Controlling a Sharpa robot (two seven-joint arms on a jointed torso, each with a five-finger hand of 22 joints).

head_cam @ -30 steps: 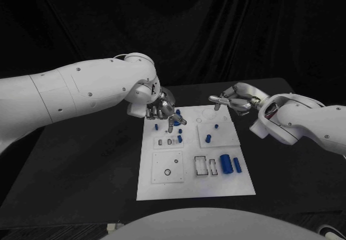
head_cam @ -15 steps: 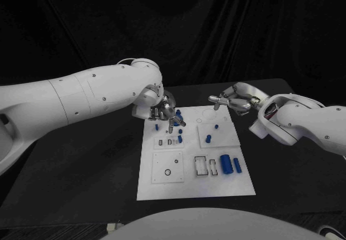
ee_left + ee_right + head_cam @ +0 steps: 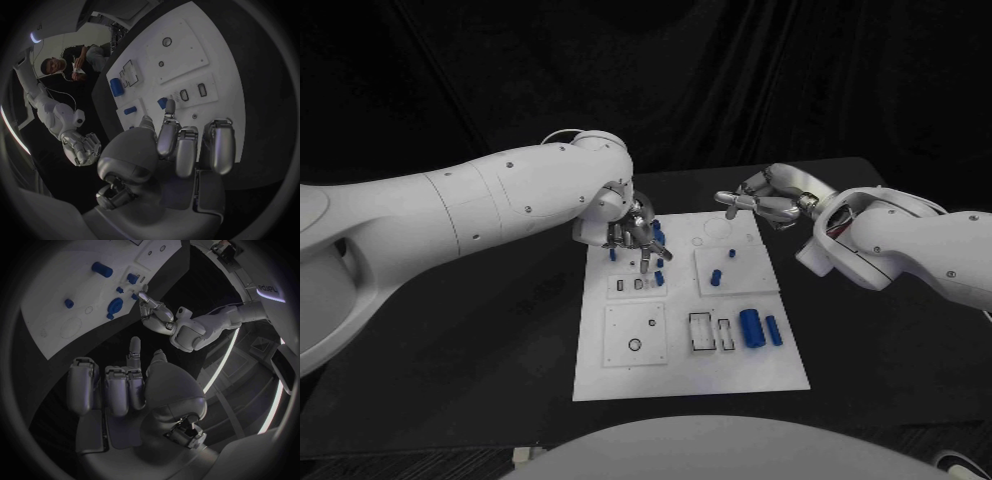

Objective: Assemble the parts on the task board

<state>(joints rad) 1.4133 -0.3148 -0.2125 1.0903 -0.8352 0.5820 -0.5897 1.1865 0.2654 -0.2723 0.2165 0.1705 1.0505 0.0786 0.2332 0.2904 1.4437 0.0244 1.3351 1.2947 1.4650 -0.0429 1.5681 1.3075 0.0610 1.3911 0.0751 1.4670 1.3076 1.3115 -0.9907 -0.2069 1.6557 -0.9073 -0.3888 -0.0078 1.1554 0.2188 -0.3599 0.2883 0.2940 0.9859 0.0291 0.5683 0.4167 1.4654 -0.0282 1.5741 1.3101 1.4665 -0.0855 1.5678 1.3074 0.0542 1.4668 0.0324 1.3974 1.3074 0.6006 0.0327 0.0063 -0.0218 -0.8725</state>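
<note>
The white task board (image 3: 689,375) lies flat in the middle of the black table (image 3: 473,340). At its near end are black-edged slots, and two blue parts (image 3: 760,327) lie side by side next to them. Farther up, small blue parts (image 3: 718,275) stand in the board.

The left hand (image 3: 635,232) is low over the far left part of the board, fingers pointing down among the small blue parts (image 3: 656,232) there. It looks like it is reaching to pick one up or push one in. To do this well, it should come straight down on one part only and not bump the ones beside it.

I cannot tell if the left hand has hold of a part, because its fingers hide the spot.

The right hand (image 3: 764,200) hangs at the far right corner of the board, fingers bent. It looks empty, but that is hard to see.
</note>
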